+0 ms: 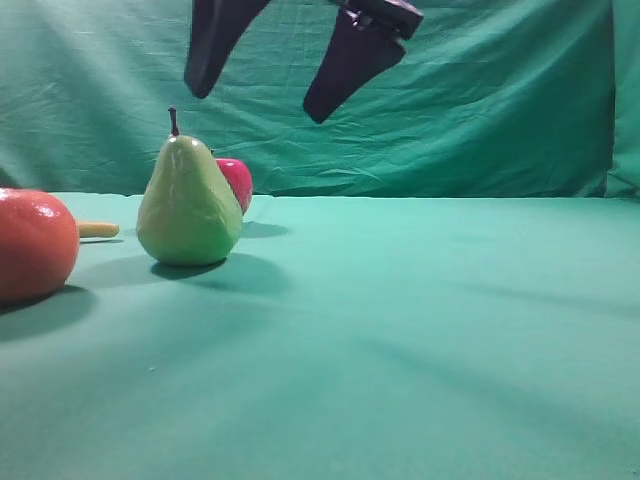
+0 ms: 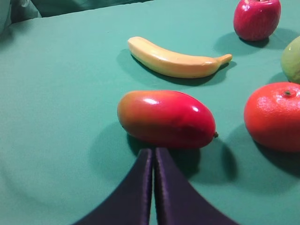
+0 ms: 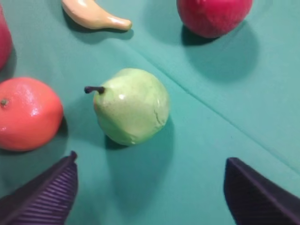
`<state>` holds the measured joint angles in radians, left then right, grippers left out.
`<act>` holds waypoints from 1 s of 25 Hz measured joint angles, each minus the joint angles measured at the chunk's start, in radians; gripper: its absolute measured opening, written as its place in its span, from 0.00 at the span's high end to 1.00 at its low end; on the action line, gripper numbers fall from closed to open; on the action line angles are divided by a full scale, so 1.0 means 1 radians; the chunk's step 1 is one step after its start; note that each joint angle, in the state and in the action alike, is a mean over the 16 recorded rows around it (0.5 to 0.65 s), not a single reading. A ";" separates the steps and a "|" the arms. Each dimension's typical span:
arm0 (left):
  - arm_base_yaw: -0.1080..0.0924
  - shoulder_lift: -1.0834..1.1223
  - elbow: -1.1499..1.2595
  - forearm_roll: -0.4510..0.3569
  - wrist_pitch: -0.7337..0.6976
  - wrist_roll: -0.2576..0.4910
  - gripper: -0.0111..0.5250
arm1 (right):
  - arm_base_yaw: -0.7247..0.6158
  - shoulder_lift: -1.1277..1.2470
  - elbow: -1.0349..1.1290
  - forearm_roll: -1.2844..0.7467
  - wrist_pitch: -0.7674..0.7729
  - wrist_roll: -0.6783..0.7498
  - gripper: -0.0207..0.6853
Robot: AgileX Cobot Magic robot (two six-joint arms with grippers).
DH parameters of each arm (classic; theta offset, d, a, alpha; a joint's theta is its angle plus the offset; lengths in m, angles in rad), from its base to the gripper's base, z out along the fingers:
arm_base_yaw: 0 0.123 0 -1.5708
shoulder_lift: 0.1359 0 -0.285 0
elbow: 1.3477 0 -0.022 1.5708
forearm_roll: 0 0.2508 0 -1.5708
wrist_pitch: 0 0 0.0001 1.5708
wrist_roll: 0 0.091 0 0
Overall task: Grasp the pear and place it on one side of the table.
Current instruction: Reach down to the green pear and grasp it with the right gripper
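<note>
**Lining up the grasp on the pear**

The pear [image 1: 189,203] stands upright on the table [image 1: 420,330], and everything else is placed from it: the red apple [image 1: 236,180] just behind it, the orange fruit [image 1: 35,243] to its left in the high view, and a banana [image 2: 174,61] beyond that.

The right gripper [image 1: 262,84] hangs above the pear and slightly to its right, jaws spread wide and holding nothing. In the wrist view the pear sits ahead of the two fingertips [image 3: 44,192] rather than between them.

To grasp well, I would centre the jaws over the pear's broad lower body, then descend and close. The glossy skin may slip if gripped near the narrow neck. How near the apple stands is hard to judge, so approach from the open side.

The left gripper [image 2: 153,154] is closed and empty beside a red mango [image 2: 166,118], well apart from the pear.
</note>
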<state>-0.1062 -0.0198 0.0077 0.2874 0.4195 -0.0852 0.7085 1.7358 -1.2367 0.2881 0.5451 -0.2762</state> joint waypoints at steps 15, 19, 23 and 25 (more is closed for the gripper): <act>0.000 0.000 0.000 0.000 0.000 0.000 0.98 | 0.030 0.282 -0.199 0.051 -0.031 -0.059 0.15; 0.000 0.000 0.000 0.000 0.000 0.000 0.98 | 0.029 0.311 -0.217 0.052 -0.032 -0.060 0.22; 0.000 0.000 0.000 0.000 0.000 0.000 0.98 | 0.018 0.295 -0.223 0.039 -0.023 -0.051 0.29; 0.000 0.000 0.000 0.000 0.000 0.000 0.98 | 0.005 0.268 -0.223 0.026 -0.013 -0.041 0.32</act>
<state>-0.1062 -0.0198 0.0077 0.2874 0.4195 -0.0852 0.7139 2.0043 -1.4597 0.3140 0.5316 -0.3167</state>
